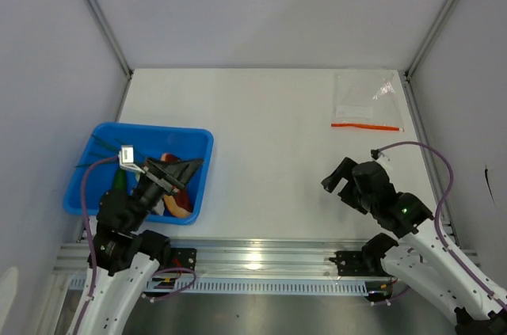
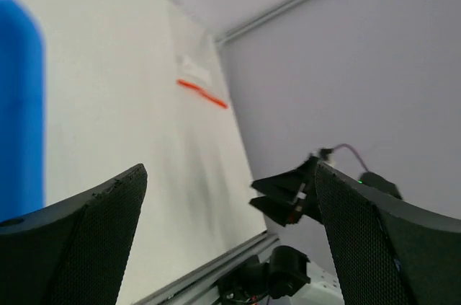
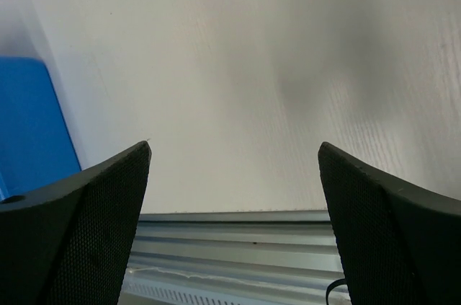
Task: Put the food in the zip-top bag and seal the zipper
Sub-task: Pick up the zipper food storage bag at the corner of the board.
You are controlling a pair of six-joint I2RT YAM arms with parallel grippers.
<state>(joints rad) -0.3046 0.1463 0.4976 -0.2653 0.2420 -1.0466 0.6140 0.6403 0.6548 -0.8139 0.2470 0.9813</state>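
Open table [image 1: 269, 137] surface is shown between the blue tray [image 1: 158, 129] at the near left edge and the zip-top bag [image 1: 363, 97] at the far right corner; passage is bounded by enclosure walls [image 1: 47, 50] on three sides.

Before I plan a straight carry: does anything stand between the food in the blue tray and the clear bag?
Nothing visible: bare table lies between the blue tray and the zip-top bag. The food must only clear the tray's wall.

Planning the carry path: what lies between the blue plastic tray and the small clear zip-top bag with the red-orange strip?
Only bare white tabletop lies between the blue plastic tray and the clear zip-top bag; the top external view shows it.
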